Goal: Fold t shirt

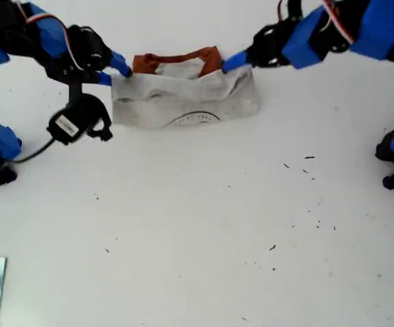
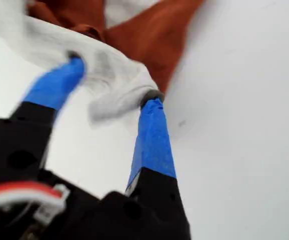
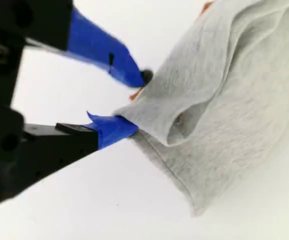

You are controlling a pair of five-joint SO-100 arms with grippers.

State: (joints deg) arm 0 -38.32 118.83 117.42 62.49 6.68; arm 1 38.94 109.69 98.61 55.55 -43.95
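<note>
In the exterior view, the t shirt lies bunched into a short grey band at the far middle of the white table, with rust-orange sleeves showing along its far edge. An arm reaches each far corner, one from the exterior view's left and one from its right. I cannot tell which is which. If the two pull unevenly, the band will skew and the fold will come out crooked.

In the first wrist view, my first gripper stands wide apart, with a grey hem of the t shirt draped between its tips and not pinched. Any lift from here would likely leave the cloth behind.

In the second wrist view, my second gripper is opening at a folded corner of the t shirt. It is letting go of the edge. A sideways tug could slip the corner free and undo the layers.
</note>
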